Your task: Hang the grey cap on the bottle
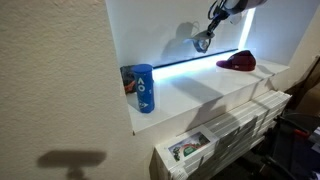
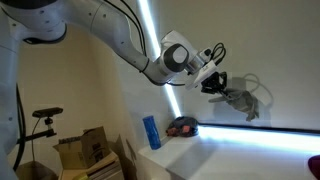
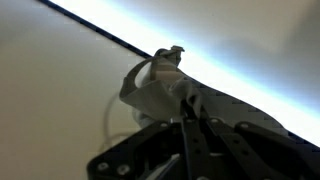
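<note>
My gripper [image 1: 207, 36] is shut on the grey cap [image 1: 200, 44] and holds it in the air above the white ledge [image 1: 200, 95], near the back wall. In an exterior view the cap [image 2: 238, 98] hangs from the gripper [image 2: 216, 83]. In the wrist view the closed fingers [image 3: 186, 108] pinch the cap [image 3: 148, 85]. The blue bottle [image 1: 144, 88] stands upright at the ledge's end, well away from and below the gripper; it also shows in an exterior view [image 2: 152, 132].
A dark red cap [image 1: 238, 62] lies on the ledge, away from the bottle [image 2: 182, 126]. A bright light strip [image 1: 200, 62] runs along the back wall. A white radiator is below the ledge. Cardboard boxes [image 2: 85, 150] stand on the floor.
</note>
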Action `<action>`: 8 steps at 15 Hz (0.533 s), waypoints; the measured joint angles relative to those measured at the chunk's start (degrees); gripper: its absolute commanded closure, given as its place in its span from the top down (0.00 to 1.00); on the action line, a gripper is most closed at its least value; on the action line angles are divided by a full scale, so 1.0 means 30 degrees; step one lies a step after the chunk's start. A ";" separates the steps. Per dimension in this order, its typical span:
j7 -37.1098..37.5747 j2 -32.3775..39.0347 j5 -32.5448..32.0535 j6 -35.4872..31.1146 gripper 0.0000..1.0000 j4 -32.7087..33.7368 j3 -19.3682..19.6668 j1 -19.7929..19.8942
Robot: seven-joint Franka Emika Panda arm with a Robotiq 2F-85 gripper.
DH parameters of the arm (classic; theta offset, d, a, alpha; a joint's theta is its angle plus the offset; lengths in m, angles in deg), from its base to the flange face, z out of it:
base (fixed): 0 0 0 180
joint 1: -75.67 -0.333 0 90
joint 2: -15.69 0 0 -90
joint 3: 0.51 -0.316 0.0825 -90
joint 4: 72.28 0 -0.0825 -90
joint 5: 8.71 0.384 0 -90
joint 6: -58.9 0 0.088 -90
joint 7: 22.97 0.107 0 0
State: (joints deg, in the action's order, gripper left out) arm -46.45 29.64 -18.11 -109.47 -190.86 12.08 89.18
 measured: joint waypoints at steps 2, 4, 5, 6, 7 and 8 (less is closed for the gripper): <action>0.2813 0.0062 -0.3566 -0.0743 0.01 0.0031 0.3088 -0.2572; 0.5865 0.0218 -0.7143 -0.0964 0.01 0.0460 0.6179 -0.5407; 0.7442 0.0338 -0.8919 -0.0913 0.01 0.0835 0.7722 -0.6936; 0.9037 0.0503 -1.0712 -0.0782 0.01 0.1273 0.9212 -0.8509; 1.0614 0.0641 -1.2463 -0.0530 0.01 0.1677 1.0564 -1.0063; 1.2124 0.0750 -1.4163 -0.0105 0.01 0.2056 1.1766 -1.1581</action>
State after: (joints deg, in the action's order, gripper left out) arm -10.08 31.89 -60.60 -109.78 -184.69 47.38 54.43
